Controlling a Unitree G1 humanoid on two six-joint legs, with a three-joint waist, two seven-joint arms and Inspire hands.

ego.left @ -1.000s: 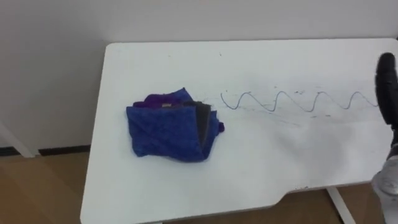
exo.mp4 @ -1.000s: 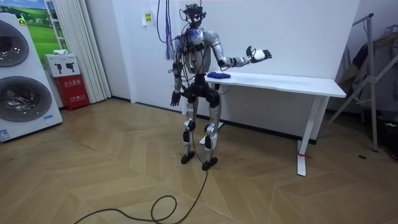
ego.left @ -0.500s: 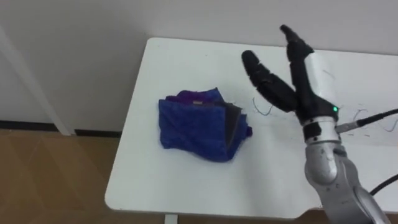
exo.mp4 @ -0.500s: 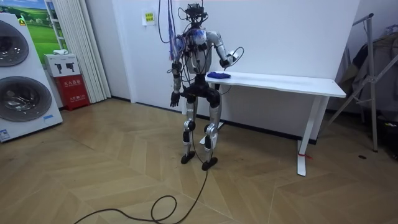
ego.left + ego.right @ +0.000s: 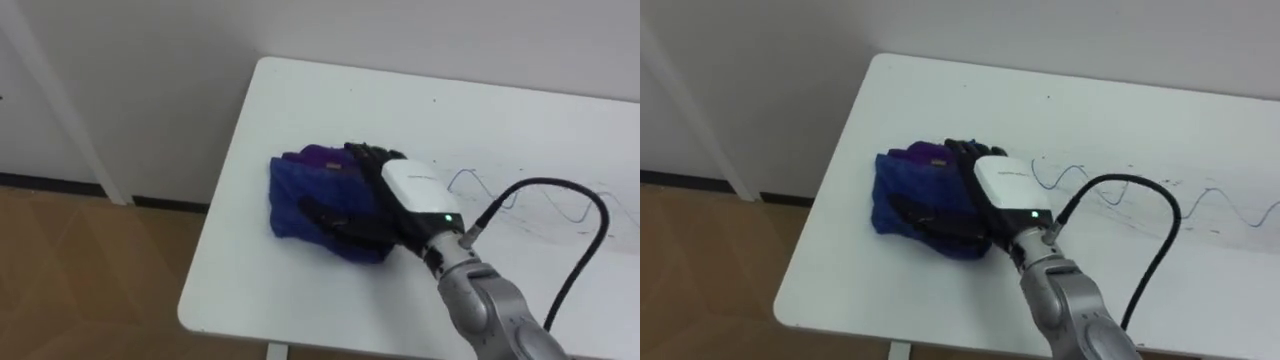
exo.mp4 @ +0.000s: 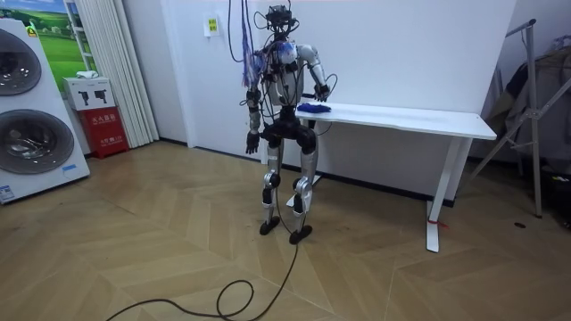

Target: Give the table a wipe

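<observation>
While the robot stands at the end of the white table that is on the room view's left, its right hand lies on top of the blue cloth. The cloth is a crumpled heap with a purple part at its far edge, and it sits on the table top near the left end, a little in from the front edge. The fingers of the right hand are spread and rest loosely over the cloth, and the thumb is stretched along the near side of it. Nothing is pinched or wrapped, so the hand is flat on the cloth and not closed on it. To the right of the cloth, a wavy pen line runs across the table top toward the right edge of the view. Its nearest end is just beside the hand. The left hand hangs beside the hip in the room view, away from the table, and I cannot tell how its fingers are. Two washing machines stand at the room view's left, well apart from the robot.
</observation>
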